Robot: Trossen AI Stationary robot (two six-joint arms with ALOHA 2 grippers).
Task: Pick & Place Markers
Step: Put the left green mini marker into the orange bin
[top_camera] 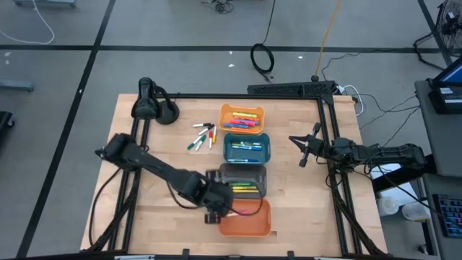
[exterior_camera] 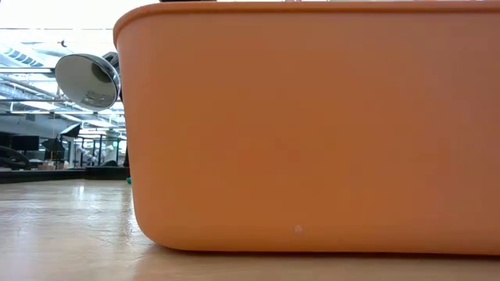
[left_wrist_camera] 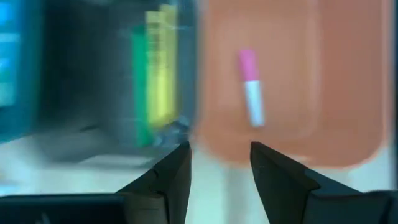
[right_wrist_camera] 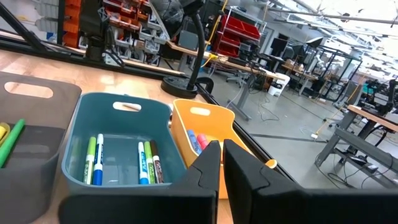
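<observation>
A pink-and-white marker lies flat on the floor of the orange bin. My left gripper hangs open above that bin's left rim, by the grey bin, with nothing between its fingers. It also shows in the high view. Yellow and green markers lie in the grey bin. Several loose markers lie on the table left of the teal bin. My right gripper waits shut at the table's right, held level above it.
The bins stand in a column from far to near: light orange, teal, grey, orange. Both far bins hold markers. A black desk lamp stands at the far left corner. The orange bin's wall fills the low view.
</observation>
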